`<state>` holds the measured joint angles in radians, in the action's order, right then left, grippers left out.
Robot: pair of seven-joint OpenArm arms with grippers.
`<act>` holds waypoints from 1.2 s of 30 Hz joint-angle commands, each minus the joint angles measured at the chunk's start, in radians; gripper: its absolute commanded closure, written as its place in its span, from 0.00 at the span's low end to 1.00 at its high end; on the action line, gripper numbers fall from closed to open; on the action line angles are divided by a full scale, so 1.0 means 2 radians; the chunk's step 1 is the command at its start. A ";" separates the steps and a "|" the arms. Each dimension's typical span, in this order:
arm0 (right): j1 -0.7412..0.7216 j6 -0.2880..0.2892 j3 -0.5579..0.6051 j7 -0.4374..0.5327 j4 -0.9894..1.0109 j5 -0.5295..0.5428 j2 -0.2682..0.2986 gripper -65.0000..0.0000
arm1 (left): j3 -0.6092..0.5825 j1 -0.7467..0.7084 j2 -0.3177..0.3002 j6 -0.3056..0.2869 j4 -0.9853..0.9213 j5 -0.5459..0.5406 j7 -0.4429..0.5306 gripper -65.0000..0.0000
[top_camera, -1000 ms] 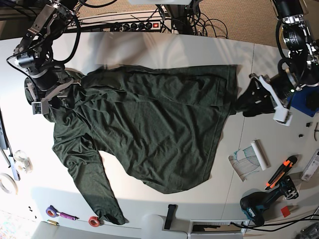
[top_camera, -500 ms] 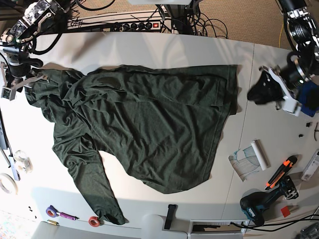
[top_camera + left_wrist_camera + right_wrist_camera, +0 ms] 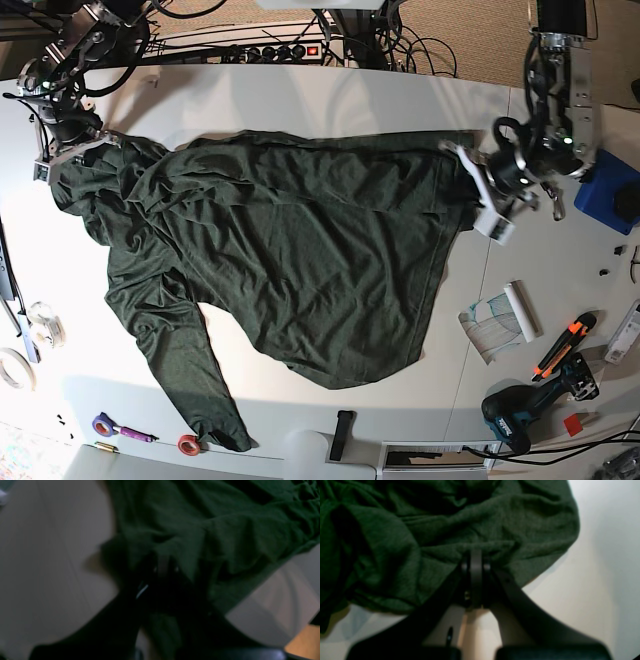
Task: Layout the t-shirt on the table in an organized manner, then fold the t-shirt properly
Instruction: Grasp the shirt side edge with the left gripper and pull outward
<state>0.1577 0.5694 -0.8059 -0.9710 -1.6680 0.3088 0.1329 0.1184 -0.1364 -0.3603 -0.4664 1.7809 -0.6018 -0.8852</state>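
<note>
Right pincer is pinching the t-shirt, left pincer too blurry to call; I'd tension gently toward opposite desk edges.

The shirt is dark green and long-sleeved. It lies mostly flat, spread across the middle of the base view from upper left to upper right. Its upper-left part is bunched into deep folds, and the body shows shallow wrinkles. One sleeve runs down to the lower left, its cuff near the bottom edge.
</note>
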 commanded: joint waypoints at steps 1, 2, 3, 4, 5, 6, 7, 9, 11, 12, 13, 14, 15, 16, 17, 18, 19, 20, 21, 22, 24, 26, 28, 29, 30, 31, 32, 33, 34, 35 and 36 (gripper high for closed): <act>-0.004 0.000 -0.002 0.012 -0.008 0.006 0.010 1.00 | -0.004 0.006 -0.005 0.002 0.008 -0.005 0.009 1.00; -0.004 0.000 -0.002 0.013 -0.008 0.006 0.010 1.00 | -0.011 0.006 -0.004 0.002 0.008 -0.005 0.010 1.00; -0.004 0.000 -0.002 0.014 -0.008 0.006 0.011 1.00 | -0.016 0.006 -0.002 0.001 0.008 -0.005 0.014 1.00; -0.004 0.000 -0.002 0.020 -0.008 0.006 0.011 1.00 | -0.019 0.006 0.000 0.001 0.008 -0.005 0.020 1.00; -0.004 0.000 -0.002 0.027 -0.007 0.005 0.011 1.00 | -0.024 0.006 0.003 0.000 0.008 0.004 0.027 1.00; -0.004 0.000 -0.002 0.035 -0.003 0.006 0.012 1.00 | -0.027 0.008 0.008 0.000 0.008 0.017 0.034 1.00; -0.005 -0.001 -0.002 0.038 0.001 0.007 0.014 1.00 | -0.030 0.009 0.013 0.000 0.008 0.031 0.040 1.00; -0.004 0.000 -0.002 0.041 0.008 0.008 0.016 1.00 | -0.034 0.011 0.020 0.002 0.007 0.046 0.046 1.00; -0.004 0.000 -0.002 0.043 0.016 0.008 0.016 1.00 | -0.035 0.013 0.024 0.005 -0.004 0.049 0.049 1.00; -0.005 0.000 -0.002 0.047 0.022 0.008 0.016 1.00 | -0.035 0.014 0.024 0.005 -0.016 0.051 0.055 1.00; -0.005 0.000 -0.002 0.054 0.030 0.006 0.016 1.00 | -0.035 0.017 0.023 0.005 -0.033 0.054 0.065 1.00; -0.005 0.000 -0.002 0.059 0.040 0.006 0.017 1.00 | -0.035 0.022 0.024 0.006 -0.054 0.059 0.074 1.00; -0.006 0.000 -0.002 0.060 0.051 0.006 0.020 1.00 | -0.035 0.030 0.024 0.005 -0.078 0.060 0.076 1.00; -0.006 0.000 -0.002 0.062 0.063 0.006 0.024 1.00 | -0.035 0.039 0.024 0.005 -0.103 0.058 0.075 1.00; -0.007 0.000 -0.002 0.063 0.073 0.005 0.028 1.00 | -0.035 0.047 0.023 0.005 -0.126 0.057 0.071 1.00; -0.007 0.001 -0.002 0.063 0.083 0.005 0.034 1.00 | -0.035 0.056 0.023 0.005 -0.145 0.057 0.066 1.00; -0.007 0.001 -0.002 0.064 0.093 0.006 0.041 1.00 | -0.035 0.061 0.023 0.005 -0.161 0.057 0.057 1.00; -0.007 0.001 -0.002 0.063 0.100 0.006 0.048 1.00 | -0.035 0.065 0.022 0.005 -0.171 0.052 0.047 1.00; -0.007 0.001 -0.003 0.062 0.105 0.004 0.054 1.00 | -0.035 0.065 0.020 0.000 -0.177 0.046 0.037 1.00; -0.007 0.001 -0.002 0.060 0.109 0.002 0.060 1.00 | -0.035 0.064 0.018 -0.007 -0.178 0.040 0.029 1.00; -0.007 0.001 -0.003 0.049 0.110 0.002 0.070 1.00 | -0.035 0.058 0.010 -0.018 -0.178 0.021 0.019 1.00; -0.007 0.001 -0.002 0.030 0.110 0.004 0.079 1.00 | -0.035 0.054 0.002 -0.018 -0.178 0.010 0.006 1.00; -0.006 0.001 -0.002 0.010 0.110 0.015 0.085 1.00 | -0.035 0.050 -0.004 -0.020 -0.178 0.007 -0.010 1.00; -0.006 0.002 -0.002 0.000 0.110 0.023 0.086 1.00 | -0.035 0.047 -0.007 -0.020 -0.178 0.007 -0.017 1.00; -0.005 0.005 -0.002 -0.007 0.109 0.034 0.086 1.00 | -0.035 0.042 -0.011 -0.019 -0.178 0.007 -0.019 1.00; -0.002 0.016 -0.002 -0.012 0.109 0.045 0.086 1.00 | -0.035 0.036 -0.016 -0.019 -0.178 0.007 -0.020 1.00; 0.000 0.026 -0.002 -0.016 0.109 0.055 0.086 1.00 | -0.035 0.031 -0.022 -0.019 -0.177 0.006 -0.019 1.00; 0.003 0.030 -0.002 -0.018 0.109 0.066 0.086 1.00 | -0.034 0.025 -0.028 -0.020 -0.177 0.000 -0.019 1.00; 0.006 0.031 -0.002 -0.018 0.109 0.078 0.086 1.00 | -0.030 0.019 -0.032 -0.020 -0.176 -0.010 -0.019 1.00; 0.010 0.032 -0.003 -0.021 0.109 0.089 0.086 1.00 | -0.022 0.013 -0.033 -0.022 -0.173 -0.021 -0.020 1.00; 0.013 0.036 -0.003 -0.026 0.109 0.099 0.086 1.00 | -0.011 0.007 -0.033 -0.029 -0.170 -0.026 -0.020 1.00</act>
<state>0.1795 0.6346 -0.8097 -0.9897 -1.4445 0.5179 0.2935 0.1013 -0.1020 -0.4072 -0.5632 1.4559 -0.7780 -0.7971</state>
